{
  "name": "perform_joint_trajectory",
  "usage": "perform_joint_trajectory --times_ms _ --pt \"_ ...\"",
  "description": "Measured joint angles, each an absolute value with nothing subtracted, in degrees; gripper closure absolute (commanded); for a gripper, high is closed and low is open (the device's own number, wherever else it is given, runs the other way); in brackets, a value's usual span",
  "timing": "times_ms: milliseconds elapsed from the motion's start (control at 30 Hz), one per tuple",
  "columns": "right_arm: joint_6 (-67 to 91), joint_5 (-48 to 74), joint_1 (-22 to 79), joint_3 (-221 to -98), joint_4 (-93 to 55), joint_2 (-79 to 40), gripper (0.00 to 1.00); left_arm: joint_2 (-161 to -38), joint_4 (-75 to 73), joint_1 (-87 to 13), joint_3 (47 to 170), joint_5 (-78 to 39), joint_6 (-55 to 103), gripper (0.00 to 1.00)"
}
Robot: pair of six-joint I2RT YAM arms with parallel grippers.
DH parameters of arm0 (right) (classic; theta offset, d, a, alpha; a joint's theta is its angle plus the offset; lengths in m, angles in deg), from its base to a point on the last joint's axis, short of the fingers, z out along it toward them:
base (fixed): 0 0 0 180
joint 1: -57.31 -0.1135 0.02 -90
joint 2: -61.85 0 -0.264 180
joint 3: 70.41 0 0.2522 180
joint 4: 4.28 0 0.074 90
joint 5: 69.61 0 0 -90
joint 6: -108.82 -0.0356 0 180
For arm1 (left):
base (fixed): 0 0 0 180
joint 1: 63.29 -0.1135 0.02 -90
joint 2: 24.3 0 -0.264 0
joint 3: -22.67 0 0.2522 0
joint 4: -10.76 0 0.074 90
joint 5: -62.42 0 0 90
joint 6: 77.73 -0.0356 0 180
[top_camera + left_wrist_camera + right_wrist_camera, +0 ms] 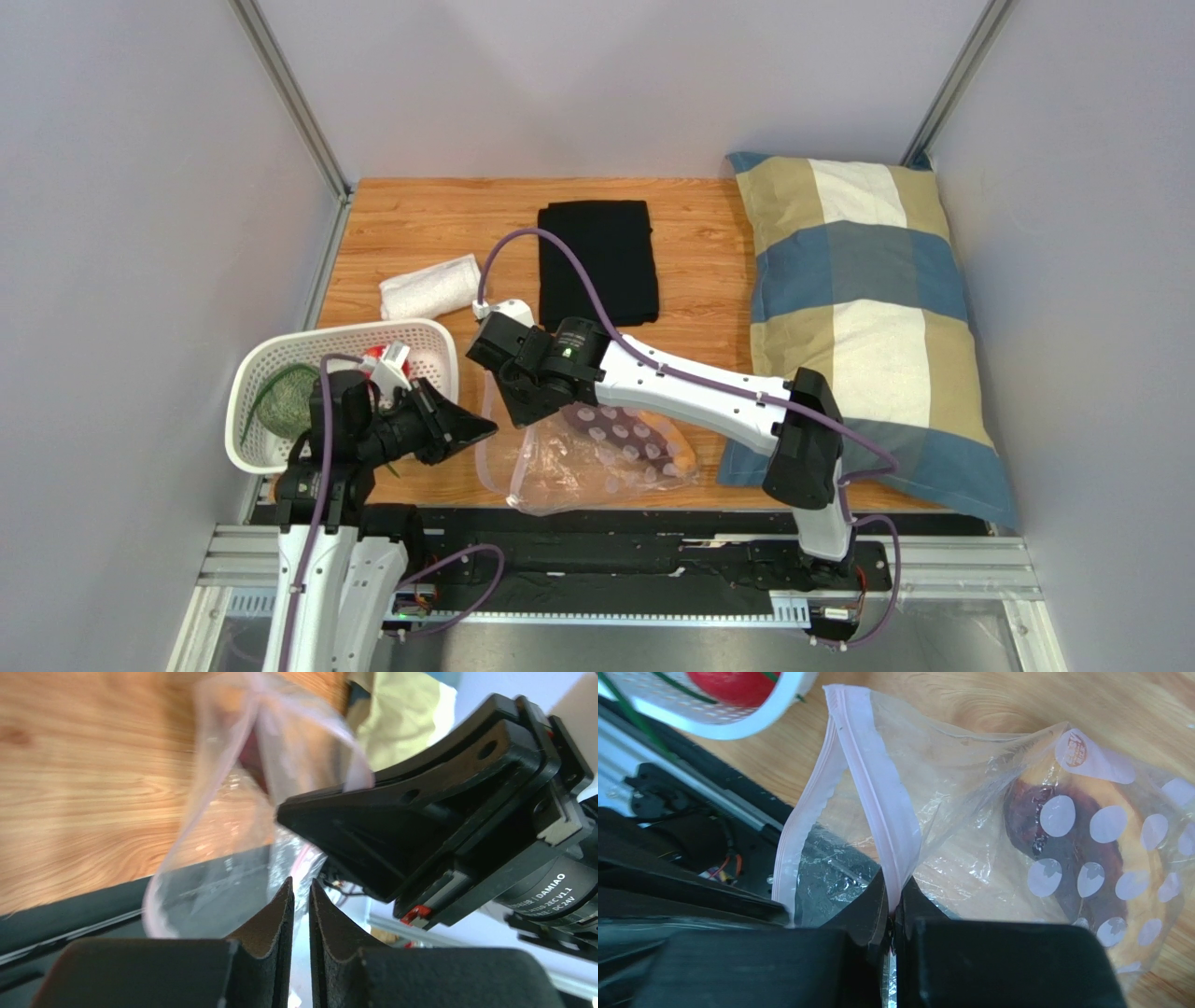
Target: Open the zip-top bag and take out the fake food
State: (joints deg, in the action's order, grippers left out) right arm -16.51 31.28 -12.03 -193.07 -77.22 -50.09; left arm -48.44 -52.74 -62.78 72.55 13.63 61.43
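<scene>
The zip-top bag lies at the table's near edge, clear with pale dots. My right gripper is shut on its pinkish zip strip and holds the mouth up and open. A brownish-orange food piece sits inside; its orange end shows from above. My left gripper is just left of the mouth, its jaws nearly together with a thin gap. Crinkled plastic lies just past its tips. A red fruit and the green bunch lie in the white basket.
A rolled white towel and a folded black cloth lie at the back. A plaid pillow fills the right side. The black and metal base rail runs along the near edge, under the bag's mouth.
</scene>
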Motion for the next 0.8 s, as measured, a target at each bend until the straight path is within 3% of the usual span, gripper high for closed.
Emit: perform_joint_trajectory --times_ms 133,233,433,800 --pt "-16.8 27.2 -11.5 -194.6 -77.2 -50.5 1.0 -51.6 -46.6 -59.4 71.8 16.2 63.6 0.91" --pt "-16.9 24.2 -10.8 -195.6 -77.5 -50.6 1.0 -55.7 -43.0 -55.7 71.8 15.2 64.4 1.0" --pt "-18.1 18.1 -6.3 -195.6 -77.9 -50.4 1.0 -59.0 -42.6 -54.0 71.8 9.8 64.2 1.0" --pt "-19.1 7.3 -0.4 -196.1 -75.8 -48.8 1.0 -64.2 -36.0 -52.5 71.4 10.3 63.6 1.0"
